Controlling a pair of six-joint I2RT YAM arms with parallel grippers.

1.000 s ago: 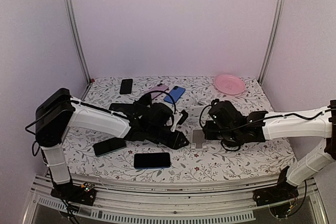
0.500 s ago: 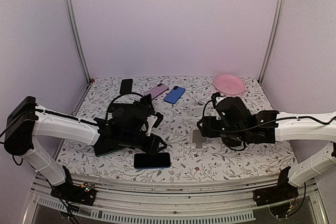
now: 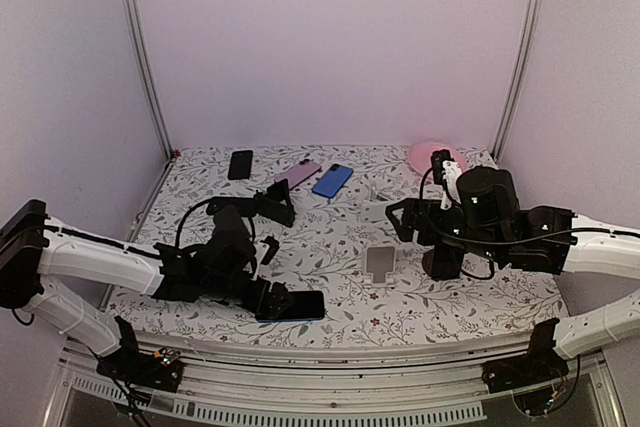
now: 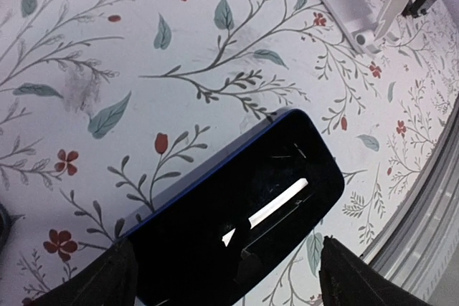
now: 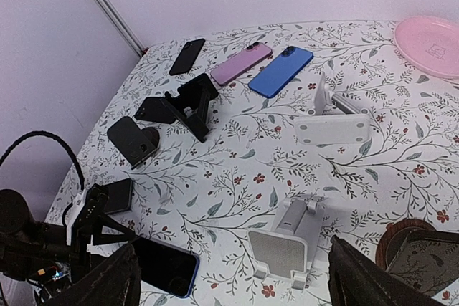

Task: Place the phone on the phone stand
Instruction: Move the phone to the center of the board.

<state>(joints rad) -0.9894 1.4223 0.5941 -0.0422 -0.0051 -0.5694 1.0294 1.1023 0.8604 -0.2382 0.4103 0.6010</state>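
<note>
A black phone with a blue rim [image 3: 292, 305] lies flat and face up near the front edge of the table. In the left wrist view this phone [image 4: 237, 238] lies below and between my left gripper's fingers [image 4: 107, 277]. The left gripper [image 3: 270, 282] hovers over it, open, holding nothing. A white phone stand [image 3: 380, 261] sits mid-table with nothing on it; the right wrist view shows the same stand [image 5: 290, 245]. My right gripper [image 3: 420, 237] hangs open to the right of the stand, above the table and apart from it.
At the back lie a black phone [image 3: 240, 164], a pink phone [image 3: 298, 173] and a blue phone [image 3: 332, 180]. A black stand [image 3: 275, 202], a second white stand [image 5: 333, 123], a round black stand [image 5: 133, 141] and a pink plate [image 5: 430, 44] are also on the table.
Both grippers have opened. The left arm has drawn back from mid-table towards the front, over the blue-rimmed phone. The right arm has lifted and pulled right, away from the white stand.
</note>
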